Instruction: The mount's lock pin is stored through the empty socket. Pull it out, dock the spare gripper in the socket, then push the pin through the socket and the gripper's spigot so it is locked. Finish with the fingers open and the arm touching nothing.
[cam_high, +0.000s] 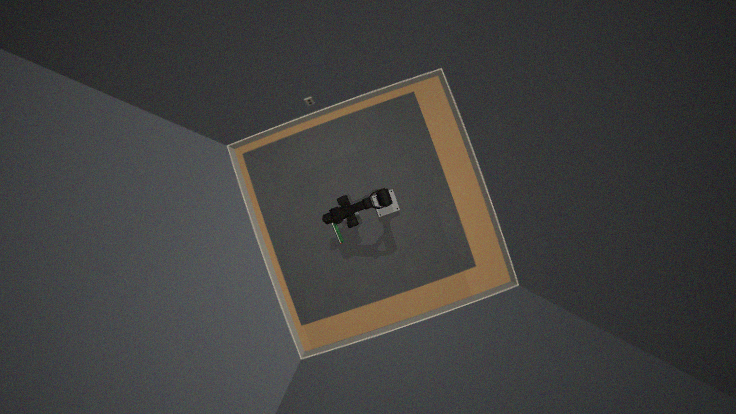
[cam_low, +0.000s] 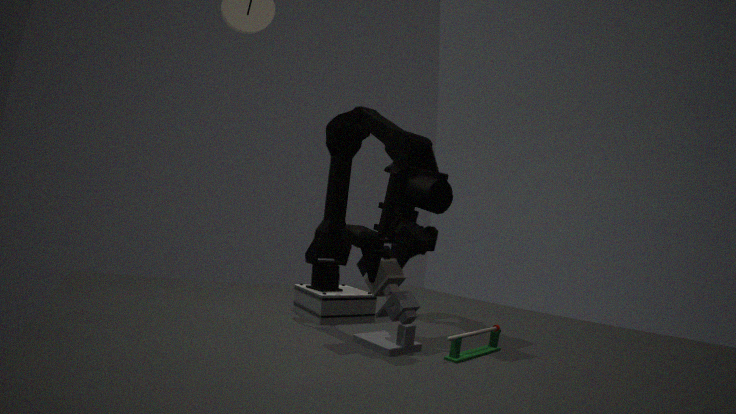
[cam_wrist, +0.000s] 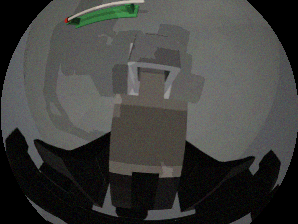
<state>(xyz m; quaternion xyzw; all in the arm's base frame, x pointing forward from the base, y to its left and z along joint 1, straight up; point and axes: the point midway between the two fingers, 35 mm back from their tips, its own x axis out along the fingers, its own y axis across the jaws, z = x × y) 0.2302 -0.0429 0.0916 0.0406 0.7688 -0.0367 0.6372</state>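
Observation:
My gripper (cam_low: 387, 263) (cam_wrist: 146, 134) is shut on the grey-beige spare gripper (cam_low: 388, 272) (cam_wrist: 148, 135), whose narrower spigot (cam_wrist: 151, 82) points down and forward. The tilted grey socket (cam_low: 404, 304) (cam_wrist: 155, 66) of the mount is just below it. In the wrist view the spigot lines up between the socket's side walls; whether its tip is inside is unclear. The mount's base plate (cam_low: 375, 339) lies flat on the floor. The pale lock pin (cam_low: 470, 333) (cam_wrist: 105, 6), with a red head, lies across the green rack (cam_low: 476, 354) (cam_wrist: 107, 16), outside the socket.
The rack stands beside the mount, on its right in the exterior view. The arm's own white base box (cam_high: 391, 207) (cam_low: 347, 308) is behind the mount. The raised arm hides the mount in the top view. A clock (cam_low: 248, 12) hangs on the wall.

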